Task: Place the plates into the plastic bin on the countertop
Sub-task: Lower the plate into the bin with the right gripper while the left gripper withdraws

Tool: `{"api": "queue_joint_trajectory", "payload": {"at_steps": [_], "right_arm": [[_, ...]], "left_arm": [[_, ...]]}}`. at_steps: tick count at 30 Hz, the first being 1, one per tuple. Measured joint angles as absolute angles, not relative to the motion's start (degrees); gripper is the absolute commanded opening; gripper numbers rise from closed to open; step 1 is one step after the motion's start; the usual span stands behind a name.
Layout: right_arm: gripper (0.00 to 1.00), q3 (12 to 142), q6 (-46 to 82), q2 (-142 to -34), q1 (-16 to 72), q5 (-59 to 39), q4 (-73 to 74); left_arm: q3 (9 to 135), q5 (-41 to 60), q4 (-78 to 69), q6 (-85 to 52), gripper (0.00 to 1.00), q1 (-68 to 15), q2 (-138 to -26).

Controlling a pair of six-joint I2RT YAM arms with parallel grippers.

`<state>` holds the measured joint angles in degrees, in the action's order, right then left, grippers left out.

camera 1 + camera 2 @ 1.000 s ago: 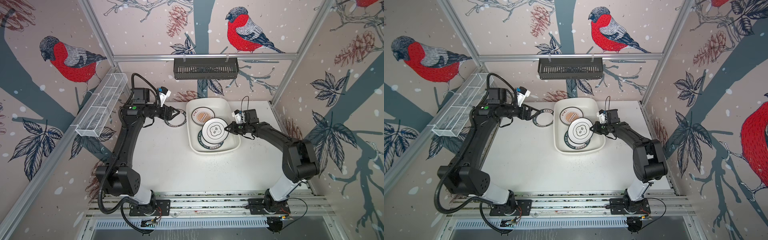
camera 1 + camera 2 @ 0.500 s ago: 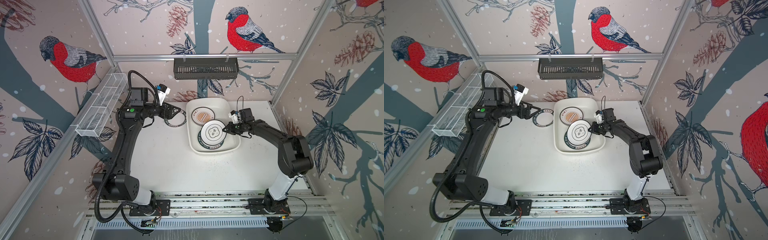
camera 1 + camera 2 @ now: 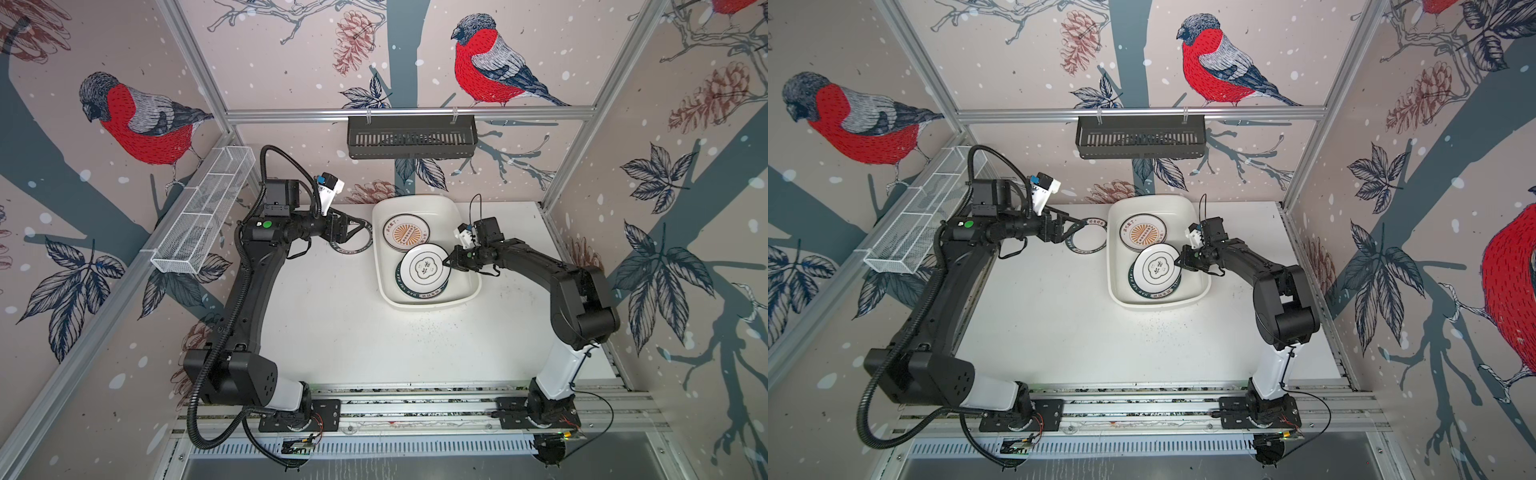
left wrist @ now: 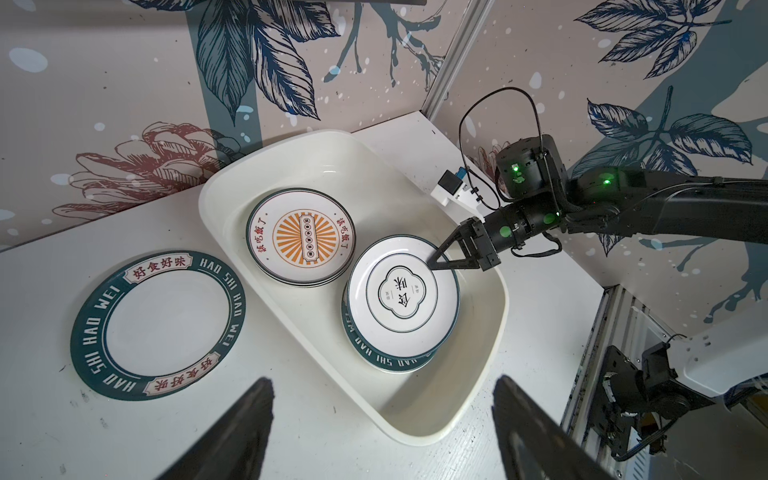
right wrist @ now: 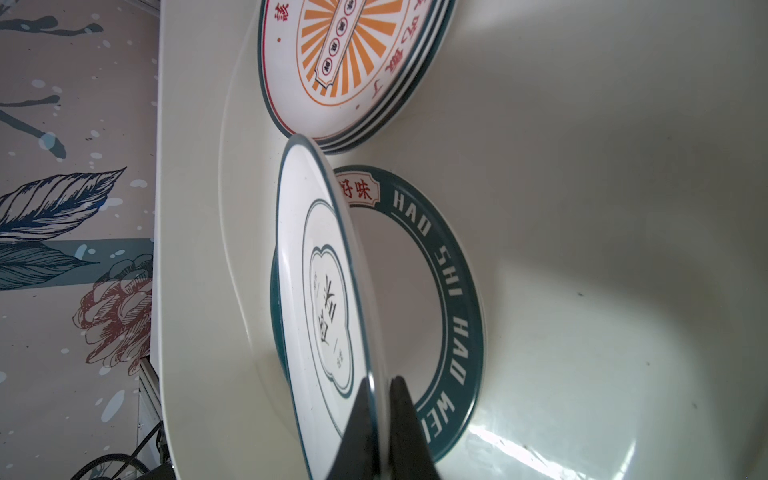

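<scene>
Our right pincer [image 4: 434, 261] nips the emblem plate [image 4: 403, 297] by its rim; left pincer [image 4: 382, 386] gapes empty; thin grip could slip.

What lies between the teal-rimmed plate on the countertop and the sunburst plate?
Only the plastic bin, its white wall and rim; the left wrist view shows it.

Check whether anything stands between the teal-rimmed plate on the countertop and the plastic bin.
Nothing visible does: only bare countertop separates the teal-rimmed plate from the plastic bin, whose near wall it must clear.
</scene>
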<state>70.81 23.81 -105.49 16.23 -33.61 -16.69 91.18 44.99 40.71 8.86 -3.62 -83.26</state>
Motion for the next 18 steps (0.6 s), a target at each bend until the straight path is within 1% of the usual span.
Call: {"api": "queue_joint_trajectory", "payload": {"at_steps": [9, 18], "right_arm": [[0.05, 70.81, 23.79, -106.04, 16.16, -33.45, -17.02], [0.09, 70.48, 23.81, -106.37, 15.66, -33.87, -16.51]], "left_arm": [[91.24, 46.35, 40.60, 9.34, 0.82, -4.23, -82.65], [91.22, 47.75, 40.60, 10.52, 0.83, -5.39, -81.38]]}}
